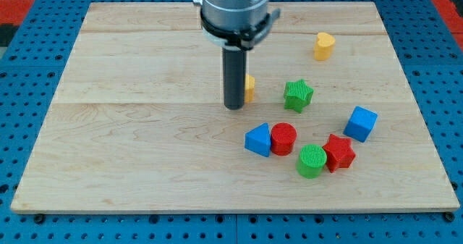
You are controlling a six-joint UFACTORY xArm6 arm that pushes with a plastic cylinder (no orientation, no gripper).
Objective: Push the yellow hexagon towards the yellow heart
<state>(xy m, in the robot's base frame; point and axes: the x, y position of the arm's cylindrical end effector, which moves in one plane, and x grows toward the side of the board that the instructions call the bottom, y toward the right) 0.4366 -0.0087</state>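
Observation:
The yellow hexagon sits near the board's middle, mostly hidden behind my dark rod; only its right edge shows. My tip rests on the board touching or just left of the hexagon. The yellow heart lies toward the view's upper right, well apart from the hexagon.
A green star lies right of the hexagon. Lower right holds a blue triangular block, a red cylinder, a green cylinder, a red star and a blue cube. The wooden board ends in blue perforated surround.

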